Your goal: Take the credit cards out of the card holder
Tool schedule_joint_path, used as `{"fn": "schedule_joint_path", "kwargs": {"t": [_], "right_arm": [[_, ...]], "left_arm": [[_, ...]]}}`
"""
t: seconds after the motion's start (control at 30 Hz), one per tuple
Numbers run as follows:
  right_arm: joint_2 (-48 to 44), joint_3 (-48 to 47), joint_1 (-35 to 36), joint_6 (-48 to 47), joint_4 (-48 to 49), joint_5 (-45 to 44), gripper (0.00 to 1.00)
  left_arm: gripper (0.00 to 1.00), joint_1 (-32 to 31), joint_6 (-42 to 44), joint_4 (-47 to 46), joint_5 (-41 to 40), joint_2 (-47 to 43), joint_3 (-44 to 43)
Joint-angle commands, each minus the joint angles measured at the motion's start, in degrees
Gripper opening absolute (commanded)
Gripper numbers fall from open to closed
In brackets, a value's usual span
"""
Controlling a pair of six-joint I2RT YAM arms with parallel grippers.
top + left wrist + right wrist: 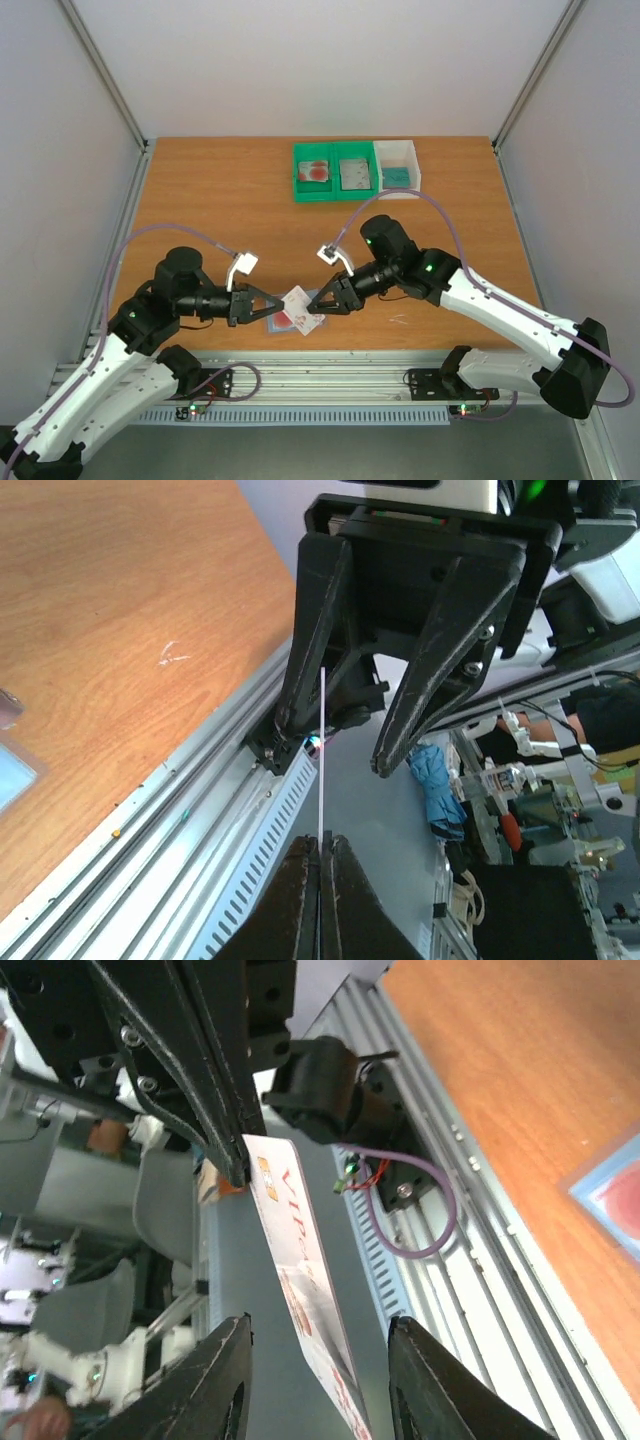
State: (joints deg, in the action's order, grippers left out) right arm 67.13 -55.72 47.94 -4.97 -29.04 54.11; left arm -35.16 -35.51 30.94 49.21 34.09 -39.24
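Card holder (282, 323): you saw only its edges; the white card (300, 303) covered the rest.
Right wrist view: the white card's lower end ran off the bottom edge.

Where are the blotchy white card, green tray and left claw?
White card with red blotches (305, 1290): right wrist view, printed face.
Green compartment tray (335, 195): top view, front wall.
Left claw (278, 303): top view, fingertips.

Two claws: left claw (272, 303), right claw (318, 299). One white red-blotched card (299, 297), one card holder (274, 323). Two trays, green tray (335, 196) and white tray (414, 165), with three cards: blotched card (317, 170), grey card (356, 173), teal card (398, 176).
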Motion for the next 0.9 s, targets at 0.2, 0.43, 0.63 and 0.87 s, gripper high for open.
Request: {"fn": "schedule_joint_path", "kwargs": {"t": [0.2, 0.43, 0.63, 0.87], "right_arm": [[-8.09, 6.76, 0.04, 18.90, 10.20, -27.42, 0.64], [-9.74, 11.34, -0.14, 29.71, 18.65, -31.50, 0.71], [-9.24, 15.69, -0.13, 38.19, 30.86, -31.14, 0.62], [-5.03, 19.45, -0.15, 44.92, 46.21, -30.52, 0.53]], "left_arm": [[0.01, -0.07, -5.35, -10.77, -11.81, -0.08, 3.39], [0.00, -0.09, -13.01, -21.31, -23.88, -1.60, 6.55], [0.01, -0.08, -16.10, -27.82, -27.78, -0.02, 7.17], [0.00, -0.09, -22.70, -38.87, -32.44, -1.21, 12.45]]}}
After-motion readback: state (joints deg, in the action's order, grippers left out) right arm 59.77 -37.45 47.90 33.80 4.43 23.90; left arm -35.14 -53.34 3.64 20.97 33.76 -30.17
